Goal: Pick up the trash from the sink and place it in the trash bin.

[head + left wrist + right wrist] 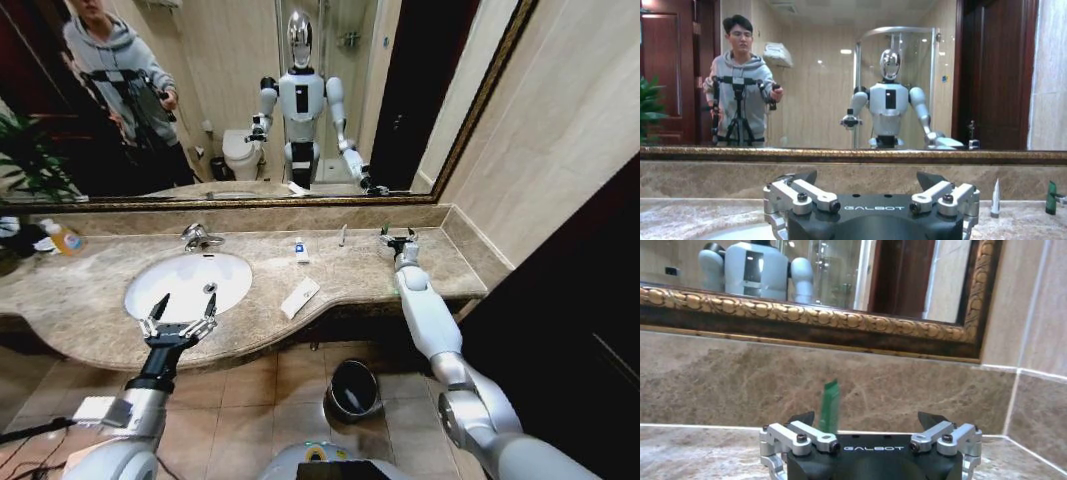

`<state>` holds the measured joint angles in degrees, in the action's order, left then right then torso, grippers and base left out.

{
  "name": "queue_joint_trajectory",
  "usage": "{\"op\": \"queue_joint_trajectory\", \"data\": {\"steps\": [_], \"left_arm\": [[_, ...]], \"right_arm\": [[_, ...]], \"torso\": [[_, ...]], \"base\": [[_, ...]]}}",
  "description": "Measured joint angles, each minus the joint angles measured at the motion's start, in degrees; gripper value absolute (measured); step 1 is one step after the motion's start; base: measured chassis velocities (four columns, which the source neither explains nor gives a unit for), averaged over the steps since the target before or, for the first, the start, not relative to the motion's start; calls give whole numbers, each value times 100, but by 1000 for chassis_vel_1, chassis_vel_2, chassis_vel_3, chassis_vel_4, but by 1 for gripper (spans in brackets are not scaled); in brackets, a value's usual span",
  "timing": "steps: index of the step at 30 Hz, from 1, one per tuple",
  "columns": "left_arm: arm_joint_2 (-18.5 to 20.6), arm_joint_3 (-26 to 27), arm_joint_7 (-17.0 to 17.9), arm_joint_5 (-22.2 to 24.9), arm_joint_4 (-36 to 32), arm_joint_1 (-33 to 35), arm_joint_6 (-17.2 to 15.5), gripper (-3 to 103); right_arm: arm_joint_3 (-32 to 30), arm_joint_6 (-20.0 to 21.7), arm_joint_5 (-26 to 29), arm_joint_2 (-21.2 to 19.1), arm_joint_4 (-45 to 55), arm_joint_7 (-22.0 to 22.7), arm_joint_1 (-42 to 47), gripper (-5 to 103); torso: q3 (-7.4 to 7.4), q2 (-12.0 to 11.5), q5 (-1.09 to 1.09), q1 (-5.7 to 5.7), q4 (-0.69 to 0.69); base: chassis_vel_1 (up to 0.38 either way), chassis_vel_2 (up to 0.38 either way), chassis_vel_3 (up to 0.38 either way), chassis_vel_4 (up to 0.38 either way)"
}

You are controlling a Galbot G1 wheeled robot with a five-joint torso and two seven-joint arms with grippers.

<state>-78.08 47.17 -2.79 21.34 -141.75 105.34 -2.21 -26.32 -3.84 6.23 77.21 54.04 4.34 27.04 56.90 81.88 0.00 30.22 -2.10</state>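
Right fingers [870, 426] seemingly astride green-capped bottle [829, 405]

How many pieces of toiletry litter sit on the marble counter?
4: flat white rectangular packet near the front edge; tiny white-blue tube behind it; thin grey stick by the backsplash; green pointed cap just ahead of the right tool. Others may be hidden.
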Motion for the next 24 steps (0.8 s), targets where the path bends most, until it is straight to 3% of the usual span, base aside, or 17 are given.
{"op": "queue_joint_trajectory", "data": {"steps": [17, 18, 20, 24], "left_arm": [[0, 0, 0, 0, 0, 0, 0, 100], [0, 0, 0, 0, 0, 0, 0, 100], [0, 0, 0, 0, 0, 0, 0, 100], [0, 0, 0, 0, 0, 0, 0, 100]], "right_arm": [[56, -71, 22, 283, -538, -184, -475, 101], [52, -98, 19, 307, -617, -193, -534, 93], [47, -110, 15, 318, -649, -193, -557, 93], [41, -125, 5, 326, -697, -196, -580, 82]], "torso": [[0, 1, 0, 0, -1], [0, 1, 0, 0, -1], [0, 1, -1, 0, -1], [0, 1, 0, 0, -1]], "base": [[0, 0, 0, 0], [0, 0, 0, 0], [0, 0, 0, 0], [0, 0, 0, 0]]}}
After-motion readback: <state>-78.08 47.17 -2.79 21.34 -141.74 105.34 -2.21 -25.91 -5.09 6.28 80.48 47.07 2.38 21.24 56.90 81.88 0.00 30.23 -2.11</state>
